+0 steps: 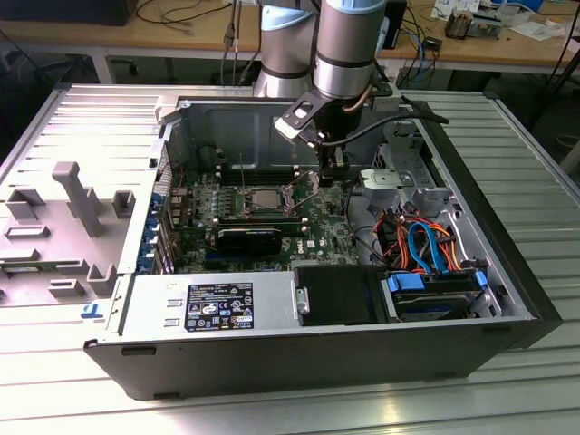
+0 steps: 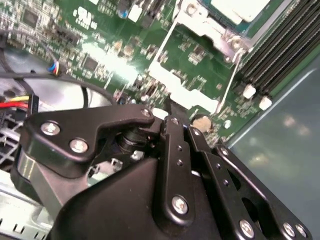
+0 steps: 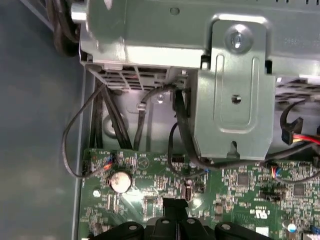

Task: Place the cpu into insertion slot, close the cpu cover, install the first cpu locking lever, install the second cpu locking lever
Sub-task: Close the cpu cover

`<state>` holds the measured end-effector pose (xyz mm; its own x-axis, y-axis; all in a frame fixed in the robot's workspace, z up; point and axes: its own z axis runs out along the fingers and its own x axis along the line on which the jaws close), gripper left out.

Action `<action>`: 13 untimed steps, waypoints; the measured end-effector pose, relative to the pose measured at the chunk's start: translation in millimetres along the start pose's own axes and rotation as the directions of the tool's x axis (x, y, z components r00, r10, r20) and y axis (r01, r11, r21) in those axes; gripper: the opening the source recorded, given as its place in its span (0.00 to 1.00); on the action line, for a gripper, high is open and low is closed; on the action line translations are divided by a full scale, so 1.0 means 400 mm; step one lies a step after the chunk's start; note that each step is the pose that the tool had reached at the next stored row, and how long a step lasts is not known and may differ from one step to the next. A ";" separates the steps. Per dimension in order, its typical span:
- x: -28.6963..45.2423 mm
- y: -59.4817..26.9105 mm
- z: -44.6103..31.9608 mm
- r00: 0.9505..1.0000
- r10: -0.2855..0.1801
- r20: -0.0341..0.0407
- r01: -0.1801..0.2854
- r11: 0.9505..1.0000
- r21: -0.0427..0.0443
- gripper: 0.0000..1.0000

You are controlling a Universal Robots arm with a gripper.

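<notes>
Presently the tool (image 1: 327, 181) is seen down inside the open computer case (image 1: 272, 358), which is set on the ribbed worktop (image 1: 517, 399). Its fingers (image 2: 175, 140) are drawn narrowly together, close over the green circuit board (image 1: 319, 227). The cpu (image 1: 264, 198) is seated in the insertion slot (image 1: 242, 207), at about eight o'clock from the tool in the exterior view. In the second wrist view it is framed by the cpu cover (image 2: 200, 22). A round silver cell (image 3: 120, 181) is found near the tool tip in the first wrist view.
</notes>
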<state>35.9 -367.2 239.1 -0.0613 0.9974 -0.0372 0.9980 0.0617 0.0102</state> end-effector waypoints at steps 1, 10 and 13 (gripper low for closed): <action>0.001 -0.010 0.000 1.000 0.000 -0.001 0.000 1.000 0.000 0.11; 0.003 -0.063 -0.029 1.000 0.000 -0.024 0.000 1.000 -0.002 0.11; 0.003 -0.070 -0.029 1.000 0.000 -0.026 0.000 1.000 -0.002 0.11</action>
<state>7.8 -367.2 250.5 -0.0613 0.9981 -0.0116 0.9980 0.0614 0.0118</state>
